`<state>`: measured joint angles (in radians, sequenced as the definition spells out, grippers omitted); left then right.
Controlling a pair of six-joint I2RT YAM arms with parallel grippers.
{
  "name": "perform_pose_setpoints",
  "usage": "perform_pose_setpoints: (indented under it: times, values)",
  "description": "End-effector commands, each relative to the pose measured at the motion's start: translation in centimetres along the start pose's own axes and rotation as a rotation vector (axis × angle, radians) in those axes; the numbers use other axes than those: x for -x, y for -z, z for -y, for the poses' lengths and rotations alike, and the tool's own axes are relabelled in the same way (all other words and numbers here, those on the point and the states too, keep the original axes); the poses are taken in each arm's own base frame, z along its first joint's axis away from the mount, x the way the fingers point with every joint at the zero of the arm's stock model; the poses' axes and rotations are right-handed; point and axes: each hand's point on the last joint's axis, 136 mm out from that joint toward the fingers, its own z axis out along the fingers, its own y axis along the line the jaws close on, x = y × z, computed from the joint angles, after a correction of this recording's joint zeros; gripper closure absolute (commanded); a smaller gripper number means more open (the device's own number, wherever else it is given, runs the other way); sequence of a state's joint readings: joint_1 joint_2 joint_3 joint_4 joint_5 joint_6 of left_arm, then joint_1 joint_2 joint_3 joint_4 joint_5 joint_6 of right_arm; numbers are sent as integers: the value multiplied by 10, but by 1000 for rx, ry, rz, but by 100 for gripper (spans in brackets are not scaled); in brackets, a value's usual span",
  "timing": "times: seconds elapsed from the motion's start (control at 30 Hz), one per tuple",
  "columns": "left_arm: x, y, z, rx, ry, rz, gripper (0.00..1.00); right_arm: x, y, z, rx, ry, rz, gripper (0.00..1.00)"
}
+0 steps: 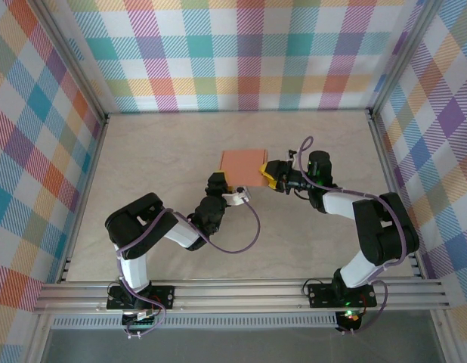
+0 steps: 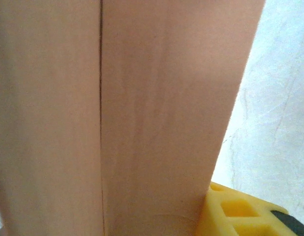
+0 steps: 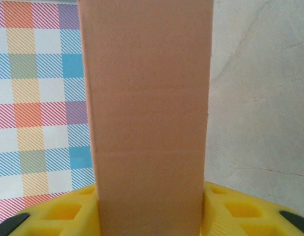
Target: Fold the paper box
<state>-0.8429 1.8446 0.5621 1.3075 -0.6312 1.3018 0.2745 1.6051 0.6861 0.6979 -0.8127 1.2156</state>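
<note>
Beige tabletop (image 1: 180,151); paper box (image 1: 243,166) in right gripper (image 1: 273,175)

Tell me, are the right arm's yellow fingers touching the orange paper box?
Touching. In the right wrist view the paper box stands between the yellow fingers, and both sit flush against its sides with no gap.

Blurred, the paper box (image 2: 142,108) overran the left wrist view's edges, hiding all but one corner of the left fingers (image 2: 235,216); their grip couldn't be told.
</note>
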Motion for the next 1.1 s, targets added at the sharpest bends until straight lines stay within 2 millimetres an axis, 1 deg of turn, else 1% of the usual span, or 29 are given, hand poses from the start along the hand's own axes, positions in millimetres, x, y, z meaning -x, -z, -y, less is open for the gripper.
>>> perform_pose_setpoints:
  times: [0.0,0.07,0.17,0.27,0.33,0.43,0.5,0.57,0.67,0.73,0.83,0.93,1.07]
  values:
    - [3,0,-11,5,67,0,62,0,3,-6,7,31,6,46]
    - [2,1,-9,-32,84,-3,63,1,4,-7,5,36,21,36]
    - [2,4,-5,-103,116,-16,63,3,7,-7,-14,44,37,27]
    - [-1,8,2,-197,148,-34,64,3,10,-1,-61,40,56,22]
    - [-4,13,10,-294,161,-59,63,4,15,4,-103,50,85,21]
    - [-8,22,21,-421,176,-87,62,5,26,10,-193,107,116,20]
    - [-12,31,29,-504,177,-121,62,6,37,15,-279,176,142,20]
    - [-17,41,37,-586,181,-159,61,4,49,15,-362,282,148,20]
    - [-22,54,43,-656,204,-197,60,-1,64,10,-454,478,134,21]
    - [-23,62,44,-699,212,-212,60,-6,70,4,-499,618,117,23]
    - [-25,75,45,-774,199,-239,60,-12,78,0,-582,807,96,25]
    - [-25,82,47,-849,198,-268,60,-23,76,-6,-609,1003,44,26]
    - [-26,95,60,-1003,193,-318,60,-46,61,-10,-587,1268,-78,27]
